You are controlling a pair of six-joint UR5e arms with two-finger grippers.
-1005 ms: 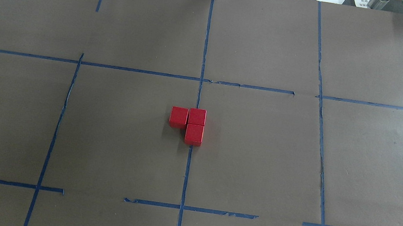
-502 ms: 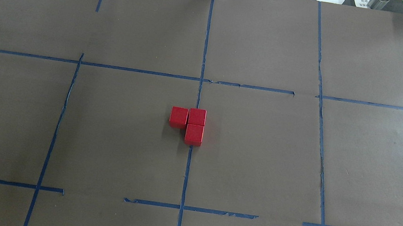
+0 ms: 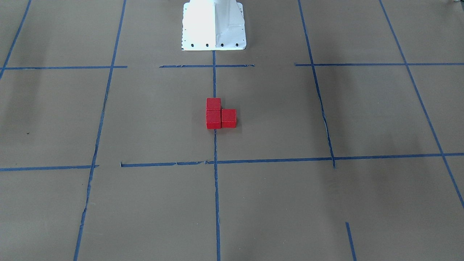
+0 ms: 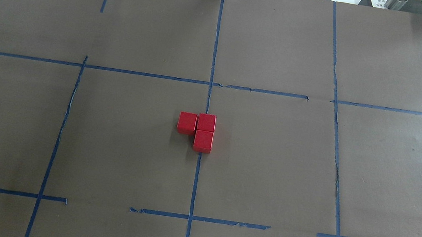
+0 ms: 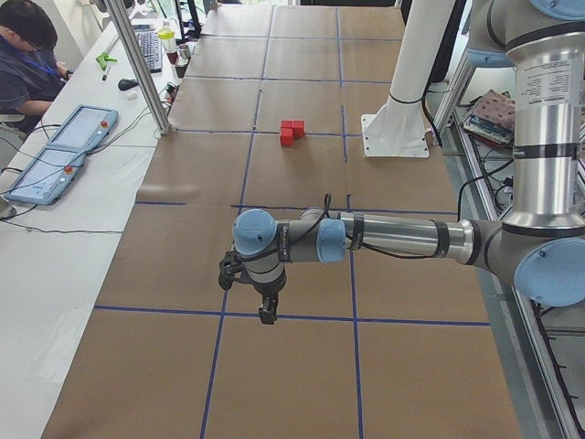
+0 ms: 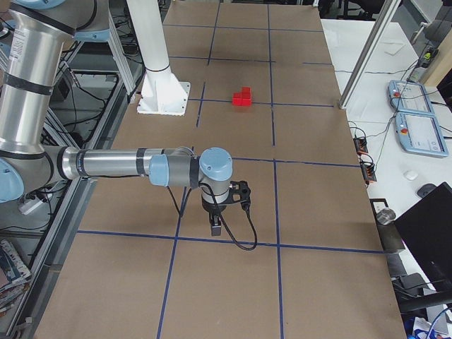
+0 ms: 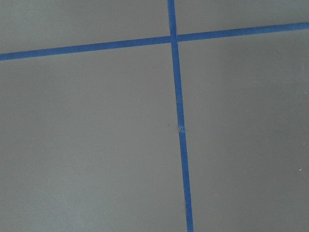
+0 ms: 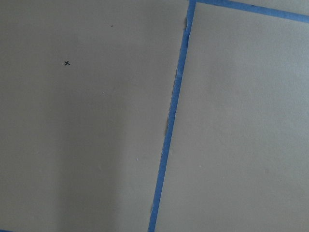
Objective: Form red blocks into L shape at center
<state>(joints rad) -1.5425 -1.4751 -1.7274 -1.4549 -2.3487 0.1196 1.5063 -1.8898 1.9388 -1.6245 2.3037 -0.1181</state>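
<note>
Jaws: L gripper (image 5: 266,313) and R gripper (image 6: 215,227) show in side cams only, each high over bare paper, well apart from the work. Wide or closed: cannot tell.
Item: red blocks (image 4: 206,123), qty 3. Loc: center (image 4: 129,144), touching face to face in an L. Two sit over the blue tape line (image 4: 195,182), third just beside on robot's left.
Handling (est.): light, rigid, smooth faces, prob. slippery, easily nudged.
Grip pt: opposite free side faces, from above.
Status: L looks formed.

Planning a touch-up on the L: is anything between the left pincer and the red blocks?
Nothing visible: only flat, tape-lined brown paper lies between the left pincer and the red blocks.
</note>
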